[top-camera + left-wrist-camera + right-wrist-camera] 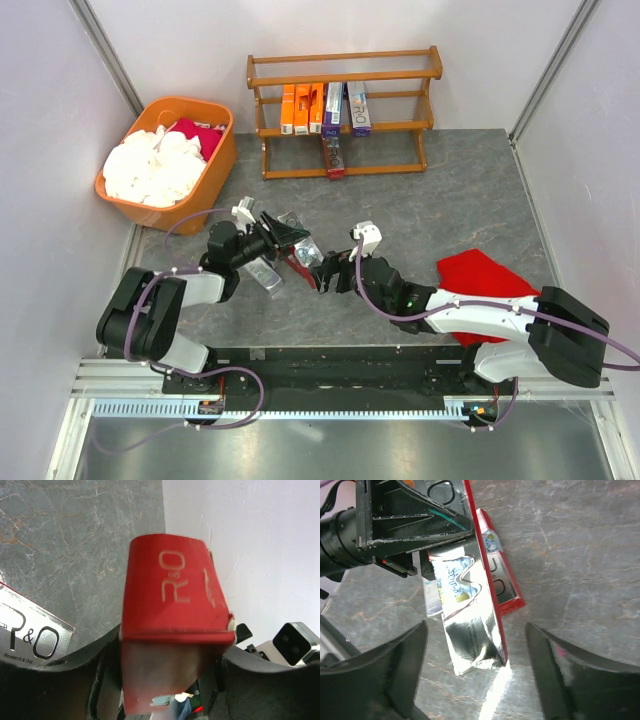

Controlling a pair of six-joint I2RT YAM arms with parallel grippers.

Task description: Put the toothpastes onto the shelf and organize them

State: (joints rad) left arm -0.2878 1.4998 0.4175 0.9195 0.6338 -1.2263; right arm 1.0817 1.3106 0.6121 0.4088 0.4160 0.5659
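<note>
My left gripper (287,240) is shut on a red-and-silver toothpaste carton (303,254) and holds it above the table; in the left wrist view (172,641) the carton's red face (172,590) fills the jaws. My right gripper (325,272) is open, and its fingers (415,650) stand on either side of that carton's free silver end (470,630) without touching it. A second red carton (502,582) and a silver-grey carton (265,276) lie on the table below. The wooden shelf (345,60) at the back holds orange cartons (300,108), purple-and-white cartons (347,105) and a red one (333,156) lower down.
An orange tub (222,165) with white and red cloths stands at the back left. A red cloth (480,275) lies on the table to the right, partly under my right arm. White walls close in both sides.
</note>
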